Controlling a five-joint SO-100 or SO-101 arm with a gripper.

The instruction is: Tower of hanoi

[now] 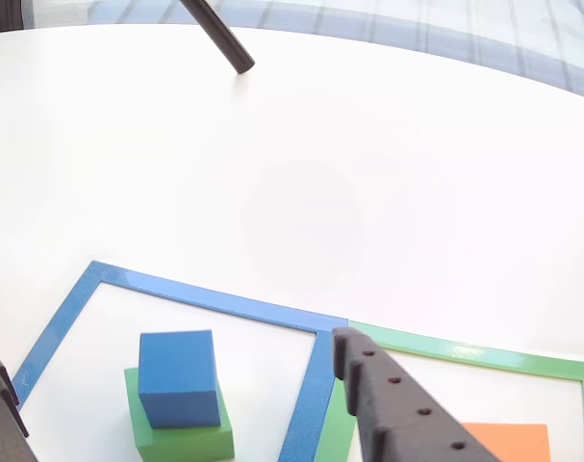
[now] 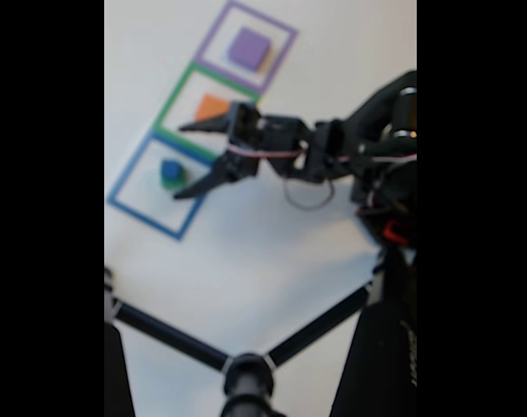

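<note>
Gripper [image 2: 183, 162] spread wide, holding nothing, over the border between blue outline [image 2: 127, 181] and green outline [image 2: 172, 100] in the fixed view. Blue cube [image 1: 179, 376] sits on green block [image 1: 180, 433] inside the blue outline, between the fingers in the other view. Orange block [image 2: 211, 107] lies in the green outline, purple block [image 2: 249, 48] in the purple outline [image 2: 282, 58]. White table [image 1: 368, 173].

A white desk [image 1: 368, 173] is seen, evenly and brightly lit. In the other view, a pale checked surface [image 1: 417, 24] lies beyond its far edge at 12 o'clock. In the blurred fixed view, black tripod legs [image 2: 237, 365] spread at 6 o'clock.
</note>
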